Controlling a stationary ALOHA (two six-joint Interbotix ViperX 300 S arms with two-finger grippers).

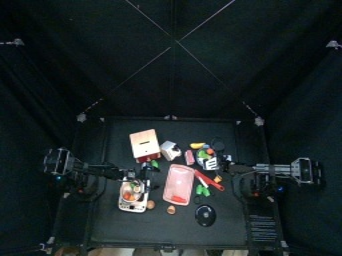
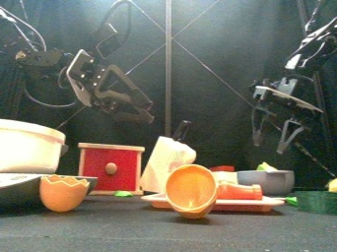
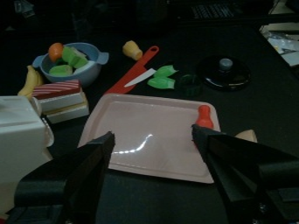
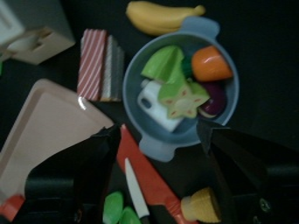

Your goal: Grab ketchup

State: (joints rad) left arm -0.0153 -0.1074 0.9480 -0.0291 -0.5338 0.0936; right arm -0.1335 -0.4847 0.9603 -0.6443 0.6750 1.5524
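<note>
**Ketchup not yet grabbed**

Top view: the pink tray sits mid-frame, and the ketchup shows as a small red piece on its lower part.

Front view: the left gripper and right gripper hang high, jaws wide and empty.

Left wrist view: the red ketchup bottle lies at the tray's right edge, untouched.

The whole grab is left to do.

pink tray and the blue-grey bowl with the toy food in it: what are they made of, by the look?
Pink tray: likely moulded plastic, smooth semi-gloss; a soft light reflection sits on its flat floor and the rim is rounded. Blue-grey bowl: probably plastic too, matte, uniform colour with a thick moulded rim and a side tab handle. Neither shows a metallic or ceramic glaze shine, but the look alone can't rule those out.
</note>
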